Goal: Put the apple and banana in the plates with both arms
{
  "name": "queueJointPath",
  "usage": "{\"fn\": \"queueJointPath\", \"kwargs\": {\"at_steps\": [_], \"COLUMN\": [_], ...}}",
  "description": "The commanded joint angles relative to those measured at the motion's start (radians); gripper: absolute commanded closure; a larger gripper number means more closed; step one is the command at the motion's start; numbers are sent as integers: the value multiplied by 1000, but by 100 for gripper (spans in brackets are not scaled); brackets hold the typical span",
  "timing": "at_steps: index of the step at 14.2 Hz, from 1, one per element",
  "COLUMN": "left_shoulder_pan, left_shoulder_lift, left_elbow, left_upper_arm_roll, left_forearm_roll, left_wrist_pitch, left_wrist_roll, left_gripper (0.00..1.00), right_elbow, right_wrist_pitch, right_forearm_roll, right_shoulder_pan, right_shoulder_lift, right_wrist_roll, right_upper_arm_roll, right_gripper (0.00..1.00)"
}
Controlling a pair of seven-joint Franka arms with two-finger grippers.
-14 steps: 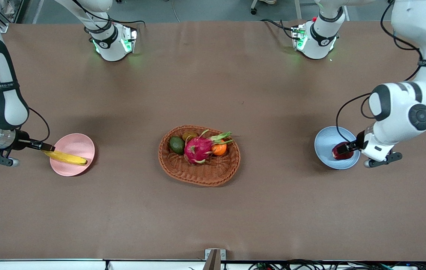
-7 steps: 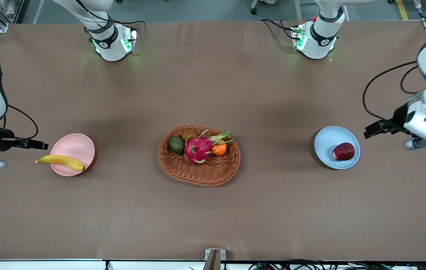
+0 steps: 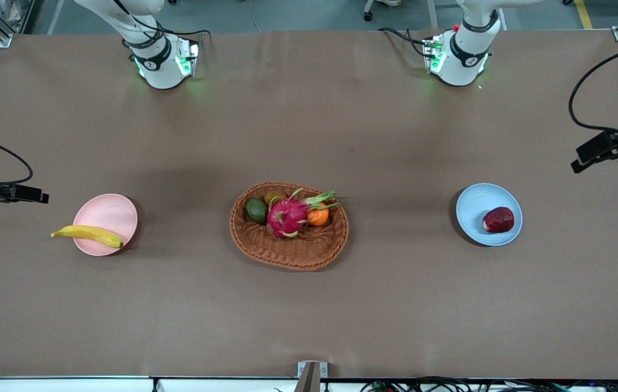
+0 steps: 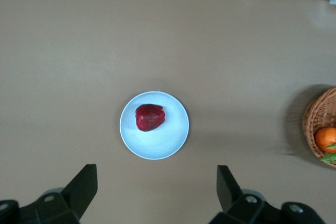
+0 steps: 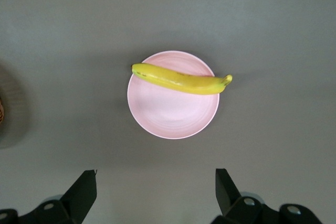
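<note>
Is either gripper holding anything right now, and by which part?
Nothing. Left gripper and right gripper are open; apple and banana lie on plates.

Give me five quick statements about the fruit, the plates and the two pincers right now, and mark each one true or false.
1. The apple lies on the blue plate. True.
2. The banana lies wholly inside the pink plate. False: one end sticks out past the rim.
3. The left pincer is shut on the apple. False: it is open and holds nothing.
4. The right pincer is open above the pink plate. True.
5. The wicker basket is empty. False: it holds a dragon fruit, among others.
</note>
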Motion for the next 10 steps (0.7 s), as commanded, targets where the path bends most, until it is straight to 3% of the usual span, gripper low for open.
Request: {"fn": "queueJointPath", "kwargs": {"at_steps": [1,6,10], "left_shoulder_pan": [7,9,11], "left_shoulder_lift": [-8,-8,-8], "left_elbow": [22,22,22], "left_upper_arm_roll": [-2,0,0], "left_forearm_roll": [21,19,19], "left_wrist_pitch": [-20,-69,-115], "left_wrist_roll": [22,39,117], "left_gripper": [0,0,0], "right_elbow": [53,45,13], "right_wrist_pitch": [-41,-41,-70], "right_forearm_roll": [-25,1,-13], "right_shoulder_pan": [9,62,96], "right_shoulder_lift": [9,4,-76], "right_wrist_roll": [0,20,161], "right_upper_arm_roll": [-1,-1,-3], "right_gripper": [0,0,0]}}
